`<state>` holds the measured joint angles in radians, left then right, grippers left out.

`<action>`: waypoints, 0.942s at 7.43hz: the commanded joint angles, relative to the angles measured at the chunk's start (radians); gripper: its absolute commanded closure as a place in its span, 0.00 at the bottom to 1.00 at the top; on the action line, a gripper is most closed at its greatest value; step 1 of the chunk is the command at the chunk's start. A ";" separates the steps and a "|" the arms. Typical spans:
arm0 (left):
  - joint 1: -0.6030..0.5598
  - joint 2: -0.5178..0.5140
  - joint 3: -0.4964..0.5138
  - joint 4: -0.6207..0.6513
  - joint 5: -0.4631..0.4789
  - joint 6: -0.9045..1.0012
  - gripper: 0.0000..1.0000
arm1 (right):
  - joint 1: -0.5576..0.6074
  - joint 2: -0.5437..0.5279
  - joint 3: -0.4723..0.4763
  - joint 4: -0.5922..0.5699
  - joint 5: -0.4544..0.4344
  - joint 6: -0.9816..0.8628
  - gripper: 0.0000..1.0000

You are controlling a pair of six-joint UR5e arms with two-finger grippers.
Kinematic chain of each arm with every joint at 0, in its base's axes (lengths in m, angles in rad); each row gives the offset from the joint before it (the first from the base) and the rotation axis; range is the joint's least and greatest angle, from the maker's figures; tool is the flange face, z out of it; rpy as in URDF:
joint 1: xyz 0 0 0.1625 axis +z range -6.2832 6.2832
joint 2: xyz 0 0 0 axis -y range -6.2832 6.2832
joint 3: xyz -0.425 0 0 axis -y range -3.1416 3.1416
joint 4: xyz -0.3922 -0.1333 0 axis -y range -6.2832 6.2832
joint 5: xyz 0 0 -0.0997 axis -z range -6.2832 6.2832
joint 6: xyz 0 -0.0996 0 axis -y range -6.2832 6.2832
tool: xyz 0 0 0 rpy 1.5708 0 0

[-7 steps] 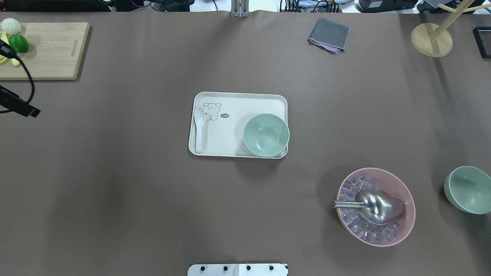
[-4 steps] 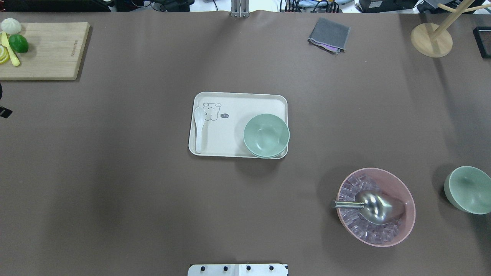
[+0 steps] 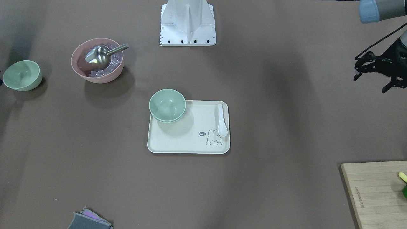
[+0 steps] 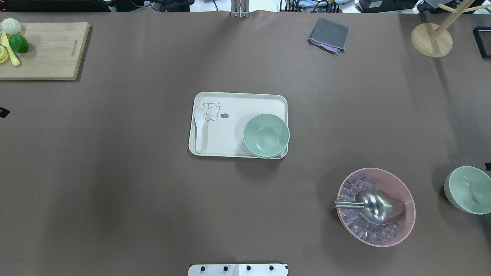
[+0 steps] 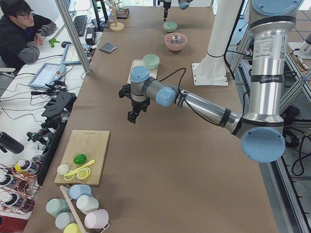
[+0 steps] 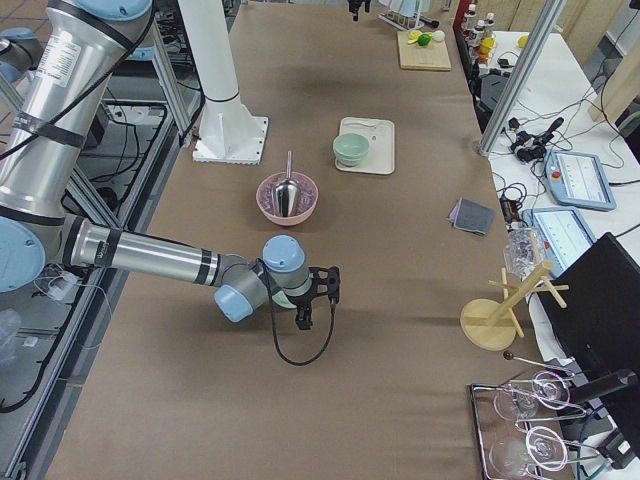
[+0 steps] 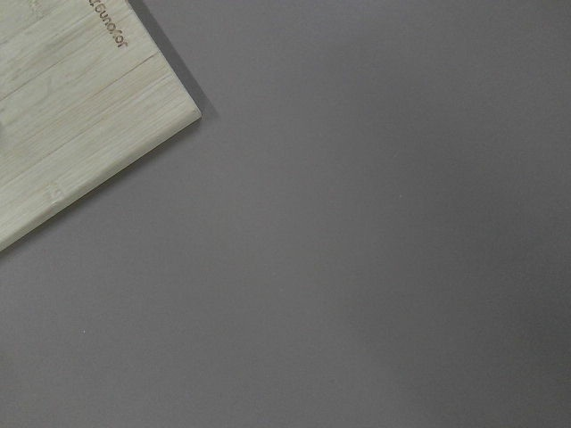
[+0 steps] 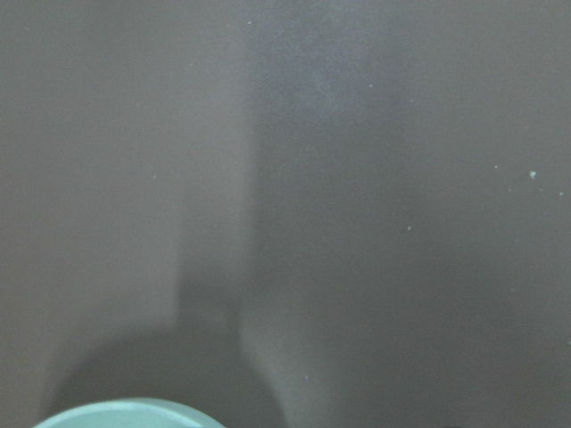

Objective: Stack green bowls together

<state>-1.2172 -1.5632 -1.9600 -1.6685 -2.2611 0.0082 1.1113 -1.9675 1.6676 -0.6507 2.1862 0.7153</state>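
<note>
Two pale green bowls sit nested (image 4: 266, 135) at the right end of the cream tray (image 4: 230, 100); they also show in the front view (image 3: 167, 105). A third green bowl (image 4: 468, 189) stands alone on the table at the right edge, and also shows in the front view (image 3: 22, 75); its rim (image 8: 125, 415) shows at the bottom of the right wrist view. My left gripper (image 3: 370, 83) hangs open and empty above the table's left end, near the cutting board. My right gripper (image 6: 318, 300) hovers beside the lone bowl; it is open, but I cannot tell whether it is starting to close.
A pink bowl (image 4: 376, 207) with ice cubes and a metal scoop stands between the tray and the lone bowl. A white spoon (image 4: 198, 128) lies on the tray. A cutting board (image 4: 46, 50), a grey cloth (image 4: 329, 35) and a wooden stand (image 4: 431, 39) are at the far side.
My left gripper has pulled back to the left, almost out of the overhead view. A sliver of my right gripper now shows at the right edge. The bowls have not moved.
</note>
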 commanded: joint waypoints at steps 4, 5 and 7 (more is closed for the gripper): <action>-0.001 -0.001 0.007 0.000 0.000 -0.010 0.01 | -0.114 -0.059 0.009 0.107 -0.048 0.050 0.23; -0.001 -0.001 0.009 0.000 0.000 -0.011 0.01 | -0.132 -0.077 0.008 0.135 -0.049 0.035 0.24; -0.001 -0.003 0.010 0.000 0.000 -0.011 0.01 | -0.136 -0.102 0.008 0.135 -0.049 -0.043 0.31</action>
<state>-1.2180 -1.5656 -1.9512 -1.6690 -2.2611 -0.0026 0.9809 -2.0539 1.6754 -0.5211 2.1381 0.7063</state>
